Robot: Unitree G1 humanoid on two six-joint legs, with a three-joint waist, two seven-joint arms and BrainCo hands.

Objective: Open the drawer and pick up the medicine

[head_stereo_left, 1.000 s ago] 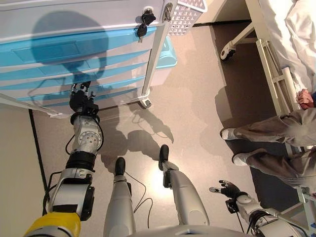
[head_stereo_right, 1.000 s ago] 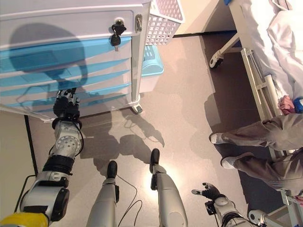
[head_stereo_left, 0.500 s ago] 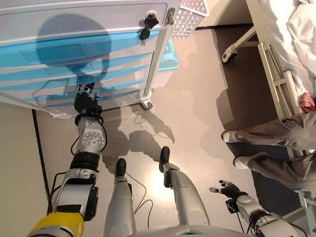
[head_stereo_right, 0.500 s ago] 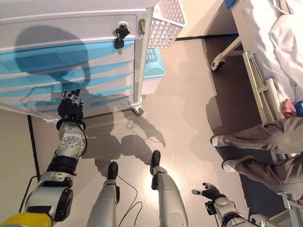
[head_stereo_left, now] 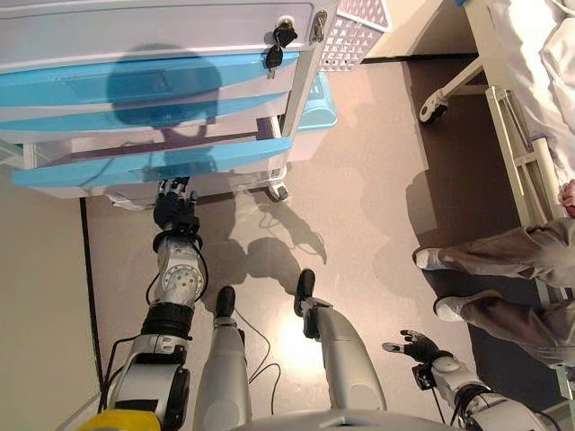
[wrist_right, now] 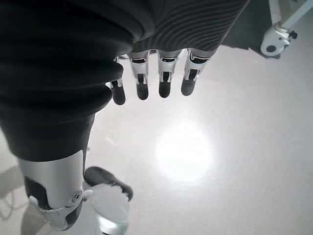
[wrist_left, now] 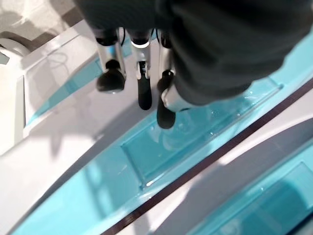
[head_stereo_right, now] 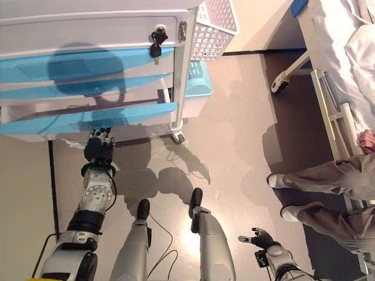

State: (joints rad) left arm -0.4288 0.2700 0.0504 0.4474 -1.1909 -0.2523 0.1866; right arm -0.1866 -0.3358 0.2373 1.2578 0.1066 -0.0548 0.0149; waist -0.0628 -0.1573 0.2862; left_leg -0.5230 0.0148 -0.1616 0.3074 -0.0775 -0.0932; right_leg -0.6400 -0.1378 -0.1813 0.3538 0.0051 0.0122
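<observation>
On the grey floor (head_stereo_left: 359,224), the open drawer (head_stereo_left: 148,163) juts just above the left hand (head_stereo_left: 174,205), fingers curled; right hand (head_stereo_left: 415,345) hangs loosely spread

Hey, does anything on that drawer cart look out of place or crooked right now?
Only one blue-fronted drawer juts out past the others on the white cart, by the robot's left hand. Nothing looks spilled or damaged.

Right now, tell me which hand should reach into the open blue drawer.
Left. The left hand sits right below the pulled-out blue plastic drawer front of the white cart. The right hand hangs low, far from it.
</observation>
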